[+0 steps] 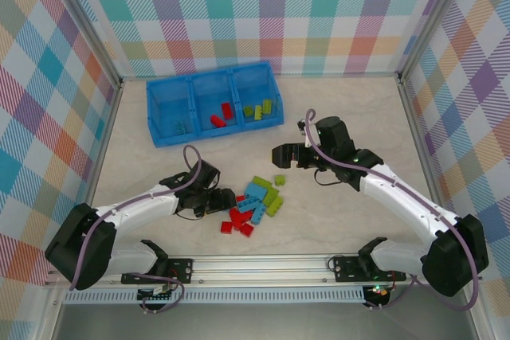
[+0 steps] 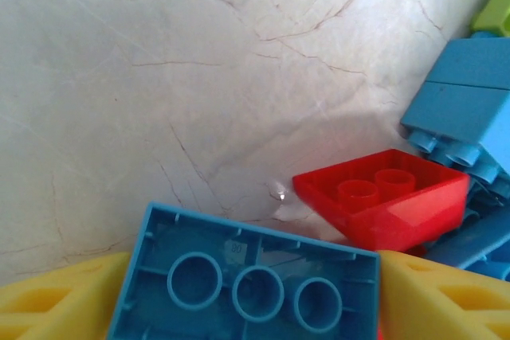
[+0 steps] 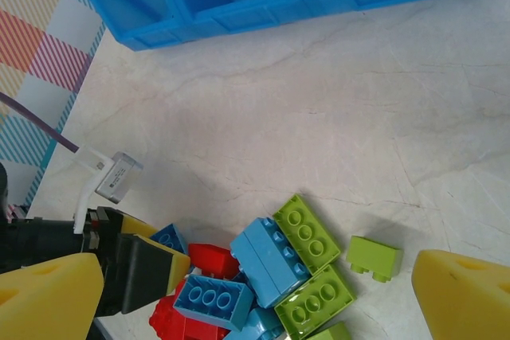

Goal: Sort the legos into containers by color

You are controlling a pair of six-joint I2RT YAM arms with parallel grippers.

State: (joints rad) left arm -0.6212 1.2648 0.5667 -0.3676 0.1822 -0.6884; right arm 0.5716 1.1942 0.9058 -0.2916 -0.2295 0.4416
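Gripping a light blue studded plastic brick (image 2: 243,280), the left tool (image 1: 217,201) sits low at the left edge of the pile of loose plastic bricks (image 1: 253,203). Its yellow pads (image 2: 56,300) press on the brick's two short ends. The brick is turned with its hollow underside towards the wrist camera, and it lies at the edge of the pile nearest that tool.

Just beyond the held brick, on the pile's side, a red two-stud plastic brick (image 2: 382,201) lies tilted on the pale marbled surface (image 1: 343,109). The pile mixes red, light blue and lime green pieces, with the red ones mostly at its near edge.

A single small lime green brick (image 3: 373,258) lies apart, just to the far right of the pile.

The right tool (image 1: 280,154) hangs above the surface on the far-right side of the pile. Its yellow fingers (image 3: 48,296) are spread wide and nothing is between them.

Well beyond the pile, a long blue plastic tray (image 1: 215,138) lies near the back wall. Its middle compartment holds red bricks (image 1: 221,115) and its right compartment holds lime green bricks (image 1: 259,109). The left compartment holds a few small pieces that are hard to tell against the blue.
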